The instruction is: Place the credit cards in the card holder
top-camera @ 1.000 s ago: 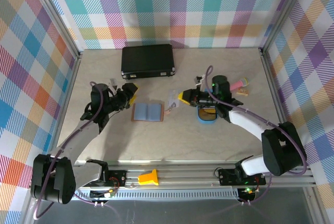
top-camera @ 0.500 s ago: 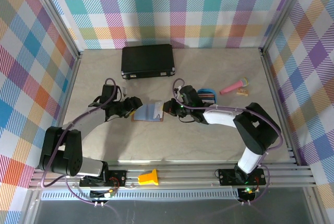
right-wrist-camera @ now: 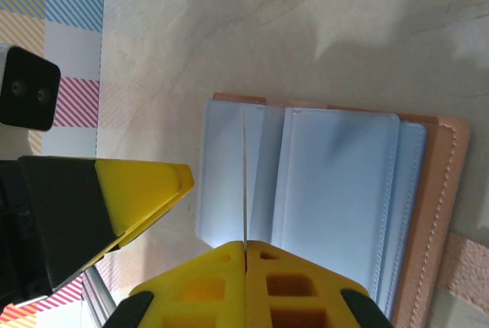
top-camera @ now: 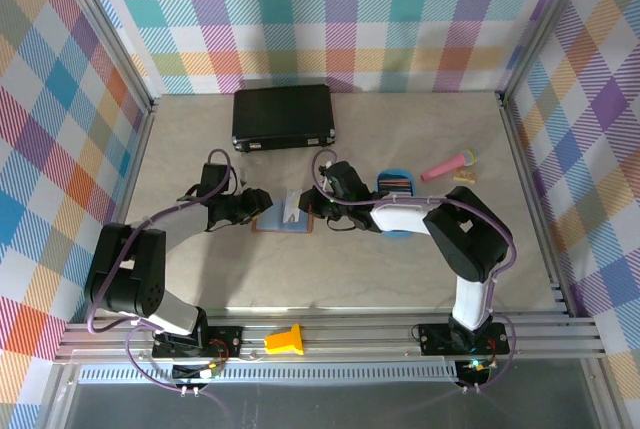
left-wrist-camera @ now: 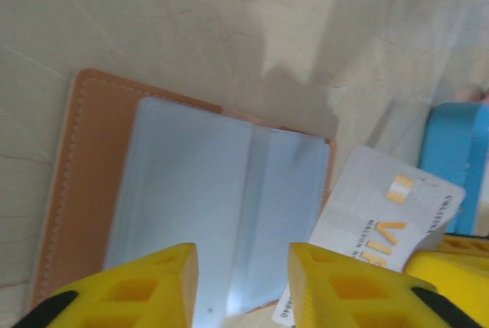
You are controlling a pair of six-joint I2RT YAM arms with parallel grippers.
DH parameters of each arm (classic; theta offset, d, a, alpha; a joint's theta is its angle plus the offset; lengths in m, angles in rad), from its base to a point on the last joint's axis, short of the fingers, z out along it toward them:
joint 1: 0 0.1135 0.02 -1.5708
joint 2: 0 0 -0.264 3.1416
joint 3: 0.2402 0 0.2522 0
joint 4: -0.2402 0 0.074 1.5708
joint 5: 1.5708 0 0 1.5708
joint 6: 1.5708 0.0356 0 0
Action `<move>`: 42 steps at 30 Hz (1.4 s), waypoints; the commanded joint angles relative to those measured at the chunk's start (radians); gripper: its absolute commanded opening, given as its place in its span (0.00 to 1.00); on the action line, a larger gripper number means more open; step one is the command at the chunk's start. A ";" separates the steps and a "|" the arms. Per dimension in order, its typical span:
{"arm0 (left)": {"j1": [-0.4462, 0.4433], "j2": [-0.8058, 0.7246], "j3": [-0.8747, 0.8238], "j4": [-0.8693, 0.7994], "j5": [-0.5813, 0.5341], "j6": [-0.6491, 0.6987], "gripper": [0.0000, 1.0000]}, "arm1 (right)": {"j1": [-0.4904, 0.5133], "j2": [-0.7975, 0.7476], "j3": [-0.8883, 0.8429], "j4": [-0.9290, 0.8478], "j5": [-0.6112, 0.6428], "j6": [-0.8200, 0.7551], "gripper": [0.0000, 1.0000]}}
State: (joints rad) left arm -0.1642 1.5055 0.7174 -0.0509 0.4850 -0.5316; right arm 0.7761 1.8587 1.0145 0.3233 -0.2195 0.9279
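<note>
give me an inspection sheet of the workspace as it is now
surface: beige table, flat, marbled
job's things: card holder lies open; grey card at its edge; other cards in blue tray
clutter: black case; pink toy; orange block on the front rail
grippers: left pincer open above the holder; right pincer shut on the grey card
cables: cables loop at each wrist
surroundings: plaid walls, metal frame

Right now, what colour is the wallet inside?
The card holder is pale blue inside; left wrist view shows best.
</note>
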 commanded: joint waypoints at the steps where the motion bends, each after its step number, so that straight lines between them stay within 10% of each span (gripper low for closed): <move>1: 0.012 -0.012 0.005 -0.022 -0.049 0.041 0.28 | 0.009 0.022 0.031 0.009 0.012 -0.025 0.00; 12: 0.012 0.013 -0.014 -0.033 -0.124 0.057 0.08 | 0.013 0.065 0.065 -0.001 -0.002 -0.033 0.00; 42: 0.012 0.105 -0.067 0.053 -0.150 0.045 0.05 | 0.016 0.122 0.068 0.023 -0.057 0.033 0.00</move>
State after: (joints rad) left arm -0.1619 1.5898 0.6754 0.0307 0.3496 -0.4892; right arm 0.7853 1.9690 1.0626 0.3267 -0.2604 0.9405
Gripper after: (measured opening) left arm 0.055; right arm 0.040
